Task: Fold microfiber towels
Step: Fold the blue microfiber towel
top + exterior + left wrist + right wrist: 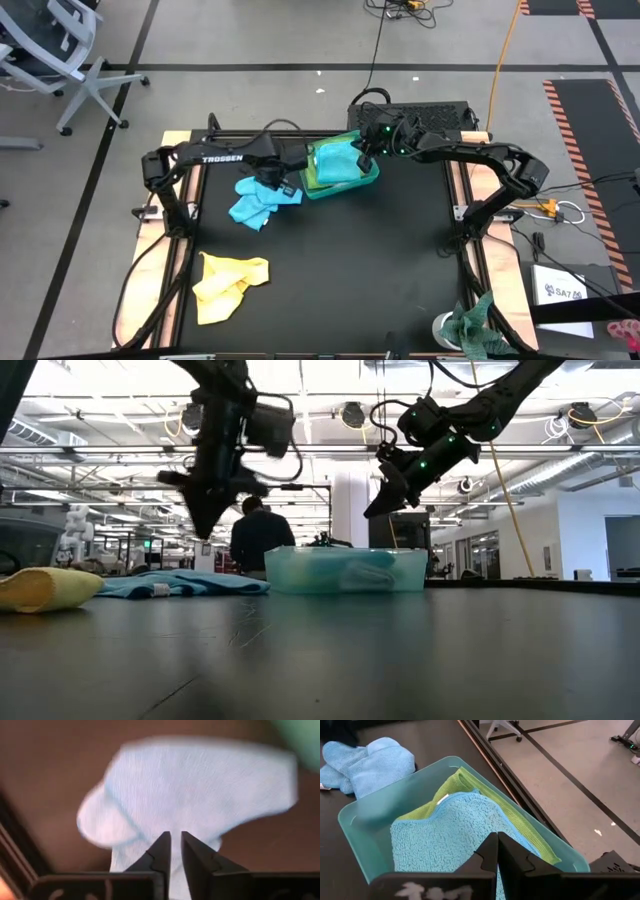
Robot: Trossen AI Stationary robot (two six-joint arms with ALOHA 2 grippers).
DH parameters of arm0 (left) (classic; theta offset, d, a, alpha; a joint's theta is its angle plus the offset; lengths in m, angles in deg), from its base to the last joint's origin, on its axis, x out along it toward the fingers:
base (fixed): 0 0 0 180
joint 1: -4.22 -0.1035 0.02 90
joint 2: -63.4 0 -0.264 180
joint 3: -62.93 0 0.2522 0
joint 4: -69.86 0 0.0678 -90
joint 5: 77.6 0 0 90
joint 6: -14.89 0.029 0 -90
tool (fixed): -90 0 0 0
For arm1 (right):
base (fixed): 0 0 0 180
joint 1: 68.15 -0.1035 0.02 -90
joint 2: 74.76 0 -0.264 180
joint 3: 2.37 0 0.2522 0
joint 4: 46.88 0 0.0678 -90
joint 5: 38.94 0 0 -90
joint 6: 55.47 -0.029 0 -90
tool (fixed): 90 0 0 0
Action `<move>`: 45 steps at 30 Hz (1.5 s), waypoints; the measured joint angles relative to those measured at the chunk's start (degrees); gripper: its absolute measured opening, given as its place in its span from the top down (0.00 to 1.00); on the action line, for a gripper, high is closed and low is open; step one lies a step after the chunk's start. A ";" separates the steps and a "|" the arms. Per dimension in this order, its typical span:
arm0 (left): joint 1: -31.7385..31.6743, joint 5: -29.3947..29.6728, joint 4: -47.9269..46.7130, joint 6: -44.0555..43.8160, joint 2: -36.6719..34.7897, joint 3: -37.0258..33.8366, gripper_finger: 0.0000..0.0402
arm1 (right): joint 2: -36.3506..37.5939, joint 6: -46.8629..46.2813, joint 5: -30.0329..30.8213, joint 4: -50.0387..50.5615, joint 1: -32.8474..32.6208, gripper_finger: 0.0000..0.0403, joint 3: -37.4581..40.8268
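Arms meet at table's far side in high view: left gripper [287,186] over light blue towel [255,203], right gripper [362,158] over teal tray [372,176] holding turquoise towel [338,163]; yellow towel [226,286] lies near front-left.
Low view: both grippers hang above table, holding nothing.
Left wrist view: fingers slightly parted, empty.
Right wrist view: fingers closed, empty, above turquoise towel lying on lime green towel [520,825].

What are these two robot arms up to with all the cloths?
They are sorting and folding microfiber towels. The left gripper hovers above a crumpled light blue towel on the table, fingers slightly parted, holding nothing. The right gripper hangs shut over the teal tray, where a turquoise towel lies on a lime green towel. A yellow towel lies crumpled nearer the front, not yet folded.
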 joint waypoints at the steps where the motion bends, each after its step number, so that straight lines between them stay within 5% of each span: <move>1: 0.24 -0.49 -0.38 -0.71 0.00 -1.36 0.86 | 0.00 0.02 -0.02 0.00 0.00 1.00 0.00; 11: -0.99 -1.69 2.51 -8.87 0.00 -11.72 0.68 | 0.02 0.12 -0.01 -0.01 0.00 1.00 0.00; 20: -4.02 -3.03 13.47 -6.53 0.00 -12.98 0.67 | 0.02 -0.47 -0.02 -0.02 -0.02 1.00 0.00; 33: -4.06 -6.31 12.07 -2.03 -2.27 -12.99 0.67 | 0.02 -1.35 -0.04 0.00 -0.02 1.00 0.00; 45: 5.41 7.42 11.64 22.92 -4.92 -12.98 0.67 | 0.02 -1.97 -0.03 -0.02 -0.02 1.00 0.00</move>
